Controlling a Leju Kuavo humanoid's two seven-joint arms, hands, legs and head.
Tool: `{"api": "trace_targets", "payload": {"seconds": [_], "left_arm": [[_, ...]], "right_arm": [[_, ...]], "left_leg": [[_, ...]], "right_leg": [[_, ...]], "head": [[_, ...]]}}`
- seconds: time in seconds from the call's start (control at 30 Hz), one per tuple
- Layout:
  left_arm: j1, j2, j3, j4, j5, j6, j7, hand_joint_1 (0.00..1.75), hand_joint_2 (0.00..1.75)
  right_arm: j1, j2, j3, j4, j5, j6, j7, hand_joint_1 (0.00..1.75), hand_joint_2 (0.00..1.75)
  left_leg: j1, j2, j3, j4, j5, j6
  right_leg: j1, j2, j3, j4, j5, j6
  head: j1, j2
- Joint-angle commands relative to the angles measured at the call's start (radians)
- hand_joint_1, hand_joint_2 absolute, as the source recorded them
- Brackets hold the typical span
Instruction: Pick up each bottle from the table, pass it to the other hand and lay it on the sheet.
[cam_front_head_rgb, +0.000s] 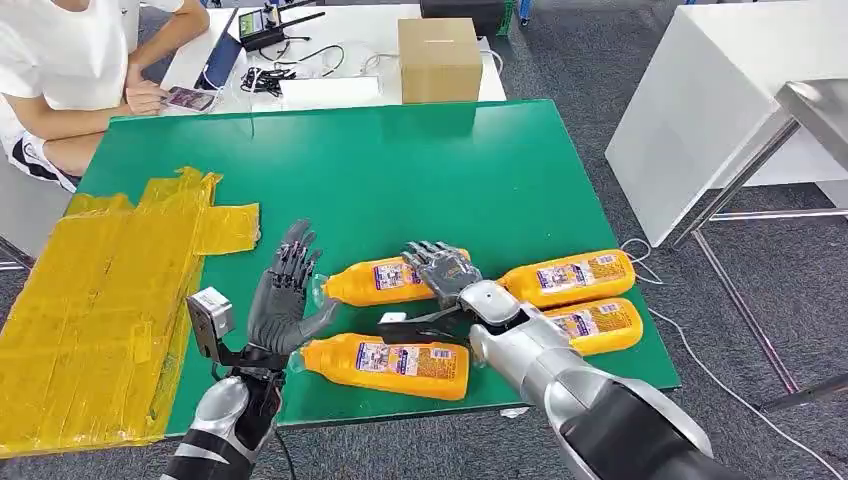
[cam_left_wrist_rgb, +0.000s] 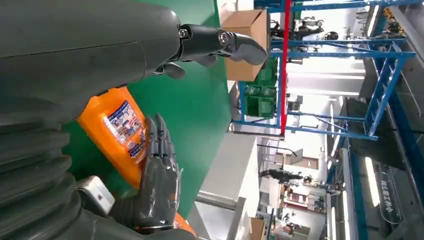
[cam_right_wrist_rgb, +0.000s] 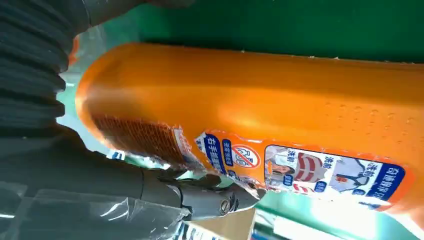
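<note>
Fingers of my right hand (cam_front_head_rgb: 446, 272) are open over an orange plastic labelled bottle (cam_front_head_rgb: 385, 279); spread, empty left hand (cam_front_head_rgb: 285, 295) is waiting beside its cap; lifting comes next, I judge.

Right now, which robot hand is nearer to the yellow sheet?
Left. The left robot hand hovers open beside the yellow sheet, just off its edge; the right robot hand rests on an orange bottle, farther away.

Orange bottles (cam_front_head_rgb: 388, 357), yellow sheet (cam_front_head_rgb: 95, 300), green table (cam_front_head_rgb: 400, 170)
</note>
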Motion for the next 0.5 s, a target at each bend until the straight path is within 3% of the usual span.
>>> {"api": "trace_targets", "payload": {"seconds": [0.03, 0.17, 0.2, 0.23, 0.3, 0.5], "left_arm": [[-0.044, 0.028, -0.033, 0.068, 0.004, 0.001, 0.000, 0.00, 1.75], [-0.045, 0.029, -0.036, 0.071, 0.007, 0.000, 0.000, 0.00, 1.75], [-0.046, 0.029, -0.036, 0.072, 0.008, -0.001, 0.000, 0.00, 1.75], [-0.047, 0.029, -0.036, 0.074, 0.009, -0.001, -0.001, 0.00, 1.75], [-0.049, 0.029, -0.036, 0.075, 0.010, -0.002, -0.001, 0.00, 1.75], [-0.049, 0.028, -0.036, 0.077, 0.014, -0.002, -0.004, 0.00, 1.75]], "right_arm": [[0.005, -0.002, -0.033, 0.037, -0.008, 0.017, -0.010, 0.00, 1.75], [0.003, -0.004, -0.060, 0.043, -0.050, 0.068, -0.021, 0.03, 1.75], [0.001, -0.004, -0.067, 0.047, -0.060, 0.084, -0.023, 0.54, 1.75], [0.001, -0.007, -0.070, 0.048, -0.066, 0.094, -0.024, 1.33, 1.75], [0.000, -0.010, -0.069, 0.053, -0.067, 0.104, -0.024, 1.43, 1.75], [-0.001, -0.011, -0.035, 0.058, -0.036, 0.109, -0.002, 1.33, 1.75]], "left_leg": [[0.000, -0.001, 0.004, -0.001, -0.001, -0.001], [0.000, -0.001, 0.005, -0.001, -0.001, -0.001], [0.000, -0.002, 0.005, -0.001, -0.001, -0.001], [0.000, -0.001, 0.003, -0.001, -0.001, -0.001], [0.000, -0.001, 0.004, -0.001, -0.001, -0.001], [0.000, -0.001, 0.003, -0.001, -0.001, -0.001]], "right_leg": [[0.000, -0.002, 0.004, -0.001, -0.001, 0.000], [0.000, -0.002, 0.005, -0.001, -0.002, 0.000], [0.000, -0.003, 0.005, -0.001, -0.002, 0.000], [0.000, -0.002, 0.003, -0.001, -0.001, 0.000], [0.000, -0.003, 0.005, -0.001, -0.002, 0.000], [0.000, -0.002, 0.004, -0.001, -0.001, 0.000]], "head": [[0.000, 0.000], [0.000, 0.000], [0.000, 0.000], [0.000, 0.000], [0.000, 0.000], [0.000, 0.000]]}}
